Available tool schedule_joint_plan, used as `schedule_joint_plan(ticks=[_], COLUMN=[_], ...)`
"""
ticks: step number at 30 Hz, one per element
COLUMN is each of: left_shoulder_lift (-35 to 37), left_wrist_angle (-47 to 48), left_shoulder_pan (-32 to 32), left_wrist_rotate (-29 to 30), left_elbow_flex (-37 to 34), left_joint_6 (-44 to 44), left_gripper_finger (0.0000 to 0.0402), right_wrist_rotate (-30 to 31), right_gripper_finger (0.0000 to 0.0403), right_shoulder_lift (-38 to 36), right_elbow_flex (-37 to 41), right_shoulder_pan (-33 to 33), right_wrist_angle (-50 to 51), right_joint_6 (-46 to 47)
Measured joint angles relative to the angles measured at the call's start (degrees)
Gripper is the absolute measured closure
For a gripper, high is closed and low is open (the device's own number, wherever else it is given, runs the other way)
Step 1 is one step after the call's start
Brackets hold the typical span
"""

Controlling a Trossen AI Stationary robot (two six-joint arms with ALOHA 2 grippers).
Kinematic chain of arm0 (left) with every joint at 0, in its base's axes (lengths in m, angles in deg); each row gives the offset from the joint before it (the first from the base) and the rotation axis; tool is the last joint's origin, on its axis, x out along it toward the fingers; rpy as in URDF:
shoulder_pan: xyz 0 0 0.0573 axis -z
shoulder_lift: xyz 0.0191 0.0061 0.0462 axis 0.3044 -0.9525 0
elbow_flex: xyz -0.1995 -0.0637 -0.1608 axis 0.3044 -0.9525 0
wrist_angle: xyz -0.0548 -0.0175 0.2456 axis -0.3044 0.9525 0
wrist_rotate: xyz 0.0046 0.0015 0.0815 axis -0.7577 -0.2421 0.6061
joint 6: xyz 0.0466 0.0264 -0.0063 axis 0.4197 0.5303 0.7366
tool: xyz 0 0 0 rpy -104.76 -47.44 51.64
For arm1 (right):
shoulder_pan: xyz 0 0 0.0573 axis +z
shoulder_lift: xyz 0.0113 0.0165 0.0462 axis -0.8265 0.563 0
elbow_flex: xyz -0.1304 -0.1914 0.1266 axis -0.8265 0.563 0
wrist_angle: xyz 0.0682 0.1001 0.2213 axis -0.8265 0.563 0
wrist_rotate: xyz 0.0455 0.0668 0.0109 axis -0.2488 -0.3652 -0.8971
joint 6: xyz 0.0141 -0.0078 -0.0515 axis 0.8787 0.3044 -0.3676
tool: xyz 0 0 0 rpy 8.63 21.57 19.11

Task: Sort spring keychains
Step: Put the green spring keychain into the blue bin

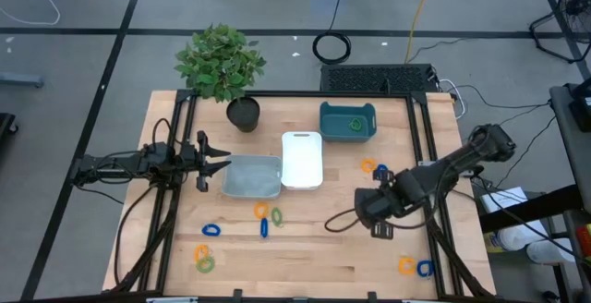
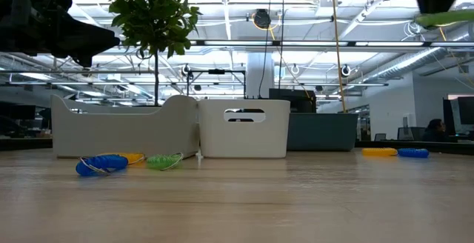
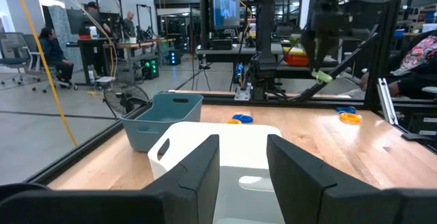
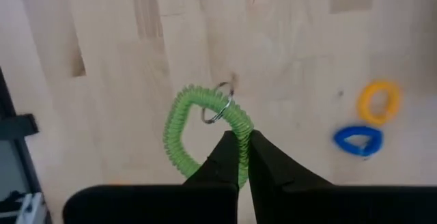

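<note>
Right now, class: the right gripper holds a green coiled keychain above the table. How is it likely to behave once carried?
The green keychain hangs as a loose loop from the right gripper, so it probably flexes and sways. Thin plastic coils suggest it is light. Pinched at one spot, it might slip.

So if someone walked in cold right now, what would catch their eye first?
Probably the right end effector, raised above the table's right side, shut on a green coiled plastic keychain. Next, the three trays mid-table: teal, white and grey, with the leafy potted plant behind them.
</note>
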Motion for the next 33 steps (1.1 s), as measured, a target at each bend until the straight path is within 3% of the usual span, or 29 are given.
schedule_joint_plan(ticks=[17, 26, 33], left_shoulder_lift=[0.0, 0.0, 0.0], left_wrist_angle=[0.0, 0.0, 0.0], left_shoulder_pan=[0.0, 0.0, 0.0], left_wrist_rotate=[0.0, 0.0, 0.0], left_elbow_flex=[0.0, 0.0, 0.0], left_joint_6=[0.0, 0.0, 0.0], left_gripper_finger=[0.027, 0.027, 0.027], right_wrist_rotate=[2.3, 6.9, 6.7], right_gripper_finger=[0.0403, 0.0403, 0.0403], right_shoulder_lift=[1.4, 1.5, 1.5], right_elbow_flex=[-2.5, -2.5, -2.5], right_shoulder_pan=[-21.3, -33.3, -41.5], right_wrist_angle=[2.2, 1.2, -2.3], right_joint_6=[-25.9, -38.0, -46.7])
